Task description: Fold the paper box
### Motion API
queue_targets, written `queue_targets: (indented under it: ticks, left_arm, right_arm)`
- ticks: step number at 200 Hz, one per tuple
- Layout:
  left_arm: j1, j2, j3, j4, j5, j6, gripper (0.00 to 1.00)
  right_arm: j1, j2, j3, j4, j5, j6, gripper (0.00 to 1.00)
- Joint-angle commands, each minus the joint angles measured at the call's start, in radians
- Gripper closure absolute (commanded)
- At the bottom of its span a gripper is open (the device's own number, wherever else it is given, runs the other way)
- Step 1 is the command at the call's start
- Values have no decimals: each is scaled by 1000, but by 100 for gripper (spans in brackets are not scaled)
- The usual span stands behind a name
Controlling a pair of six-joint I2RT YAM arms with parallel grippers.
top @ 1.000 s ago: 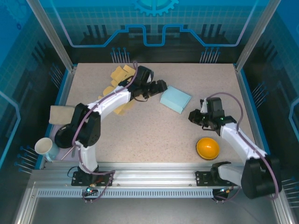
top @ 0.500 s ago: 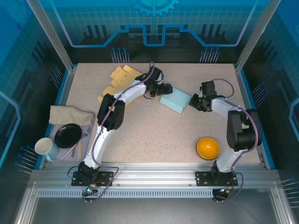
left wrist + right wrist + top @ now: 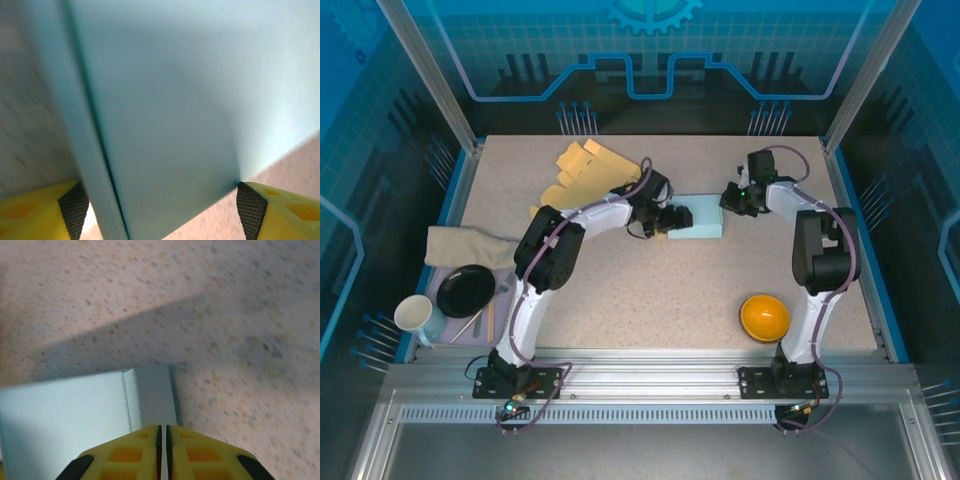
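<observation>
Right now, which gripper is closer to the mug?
Left. The left gripper is at the end of the box facing the mug; the right gripper is at the box's other end, farther away.

Smooth matt paper box [image 3: 700, 222], speckled table [image 3: 620, 290]

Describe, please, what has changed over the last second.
The open left pincer swung onto the left end of the pale blue paper box, straddling it; the shut right pincer swung up to its right end. The box straightened. The round orange bowl and tan cardboard pieces stayed put.
</observation>
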Motion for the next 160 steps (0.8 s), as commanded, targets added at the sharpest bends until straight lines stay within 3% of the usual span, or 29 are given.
queue_targets:
  ticks: [1,34,55,84,124,143,160]
  left_arm:
    - [-87,-95,-75,102,75,-56,19]
    - [-143,-207,-176,24,3,-42,19]
    - [-113,-261,-232,-88,-68,-51,19]
    - [-38,-352,-305,-104,-66,-45,19]
    - [54,-317,-124,-139,-16,116,22]
    - [84,-213,25,-171,-16,188,35]
    - [111,-106,163,-203,4,228,62]
  right_arm:
    - [-1,61,72,-88,-159,-103,86]
    - [-5,53,108,-130,-105,-145,84]
    - [-24,39,117,-159,-71,-164,82]
    - [-52,-14,91,-182,-48,-171,82]
    - [-70,-147,-36,-186,-72,-133,87]
    - [-83,-201,-133,-130,-129,-96,89]
    - [-90,-232,-197,-98,-150,-85,89]
